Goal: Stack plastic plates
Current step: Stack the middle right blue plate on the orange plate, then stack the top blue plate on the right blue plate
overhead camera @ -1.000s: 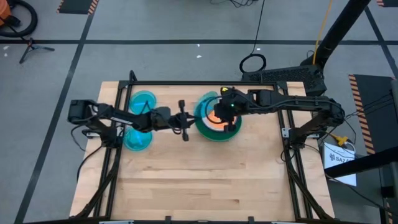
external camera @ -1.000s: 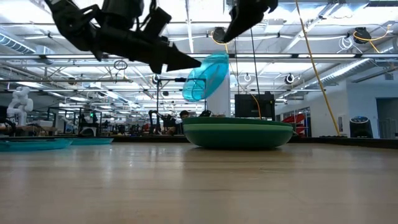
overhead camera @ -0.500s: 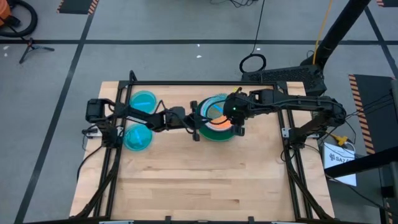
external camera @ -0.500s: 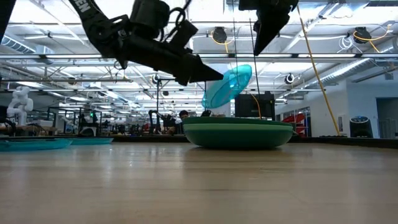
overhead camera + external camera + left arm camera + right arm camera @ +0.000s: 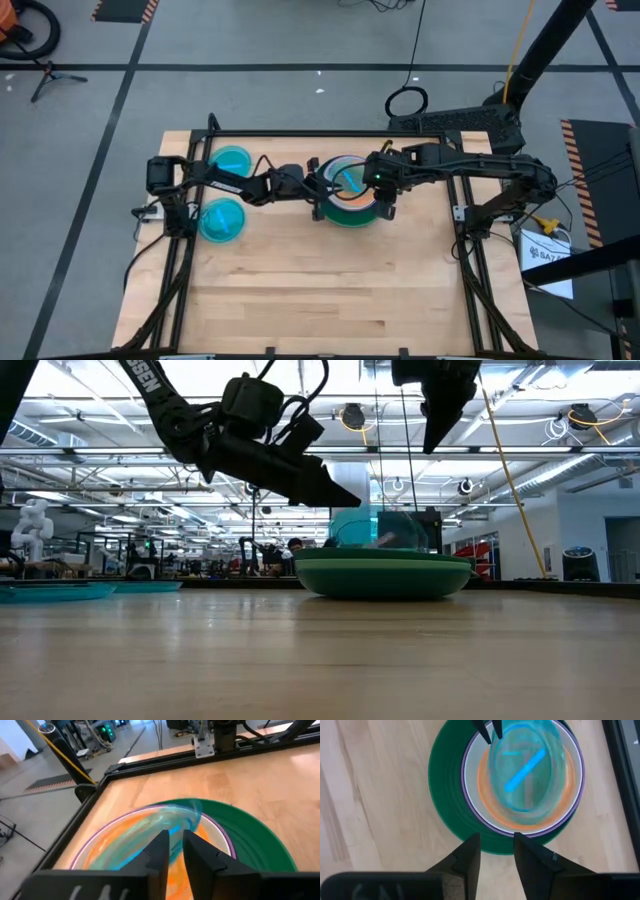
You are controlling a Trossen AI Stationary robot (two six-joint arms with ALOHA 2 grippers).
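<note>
Left gripper [image 5: 322,192], fingers nearly closed and apparently empty, sits at the left rim of the stack [image 5: 350,210], blue plate [image 5: 526,767] just right of it.

You see the left gripper [image 5: 318,193] advanced farther over the stack [image 5: 350,207]. The translucent blue plate [image 5: 525,770], previously tilted above it, now drops, still tilted, onto the orange plate [image 5: 485,790].
</note>
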